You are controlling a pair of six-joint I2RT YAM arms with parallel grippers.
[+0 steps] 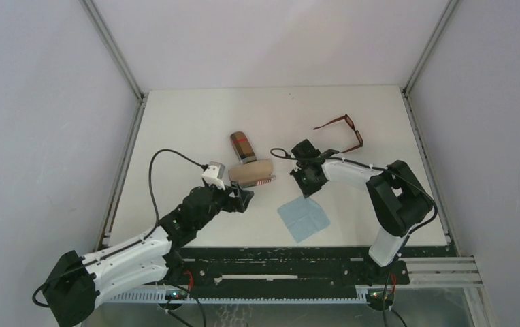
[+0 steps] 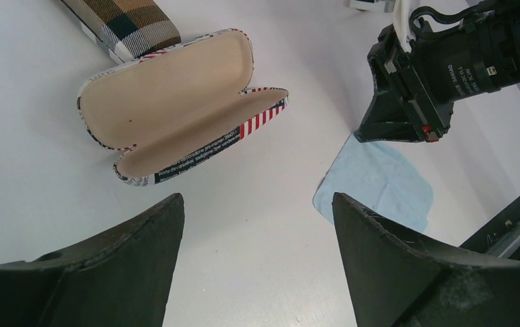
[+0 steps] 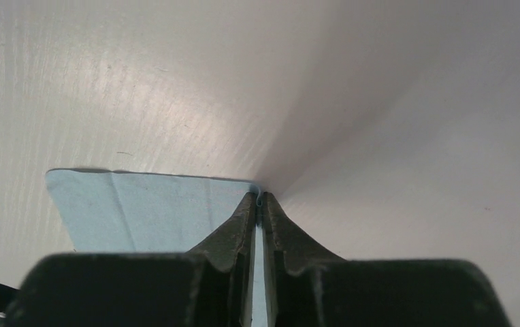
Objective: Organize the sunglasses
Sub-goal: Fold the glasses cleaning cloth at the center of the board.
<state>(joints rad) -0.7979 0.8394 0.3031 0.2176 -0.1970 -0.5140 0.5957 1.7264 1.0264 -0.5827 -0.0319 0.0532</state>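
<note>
right gripper [image 3: 261, 199] pinched together on a corner of the blue cloth [image 3: 141, 211], down at the table [image 1: 196, 129]. left gripper [image 2: 257, 204] fingers wide apart, holding nothing, near the open case [image 2: 175, 102]. sunglasses [image 1: 342, 133] lie right of centre on the table, just beyond the right gripper.

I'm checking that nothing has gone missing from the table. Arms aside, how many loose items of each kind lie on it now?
sunglasses: 1
cases: 2 (open flag-print case, closed plaid case)
blue cloth: 1
Total: 4
</note>
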